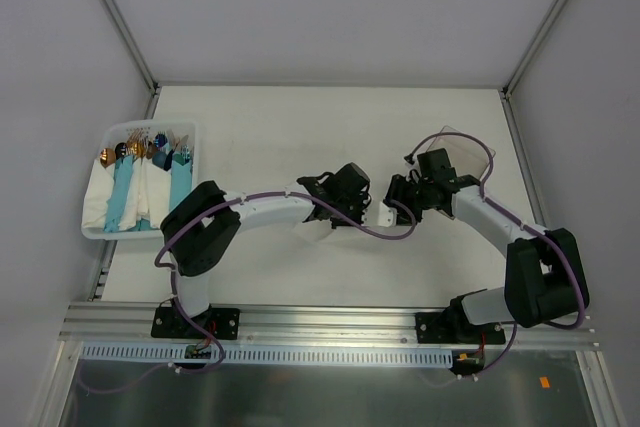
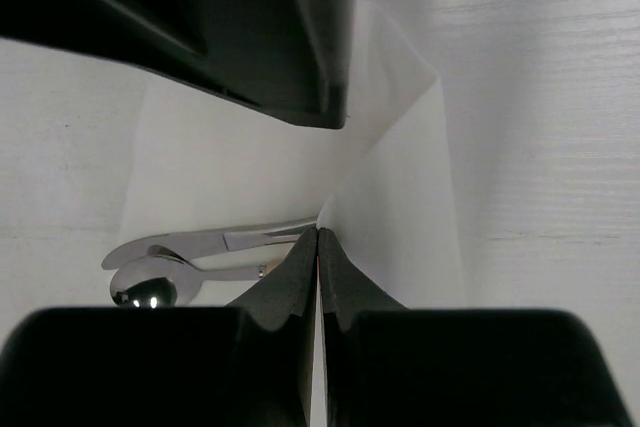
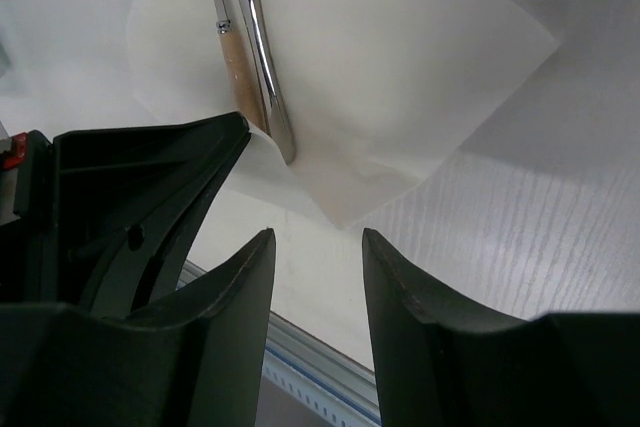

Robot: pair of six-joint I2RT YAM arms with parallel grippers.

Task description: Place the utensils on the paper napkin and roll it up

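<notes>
The white paper napkin [image 2: 400,197] lies mid-table with one side lifted into a fold. The utensils [image 2: 200,245] rest on it, among them a spoon with a shiny rounded bowl [image 2: 145,292]. My left gripper [image 2: 318,232] is shut, pinching the napkin's raised edge between its fingertips. In the right wrist view the napkin [image 3: 400,67] carries a silver handle [image 3: 262,77] and a pale wooden one [image 3: 238,67]. My right gripper [image 3: 318,237] hangs open just short of the napkin's near corner, with nothing between its fingers. From above, the left gripper [image 1: 345,205] and the right gripper [image 1: 400,197] nearly meet.
A white basket [image 1: 95,232] at the far left holds light-blue rolled bundles and more cutlery. A clear plastic tray [image 1: 470,152] sits behind the right arm. The metal rail [image 1: 330,322] runs along the near table edge.
</notes>
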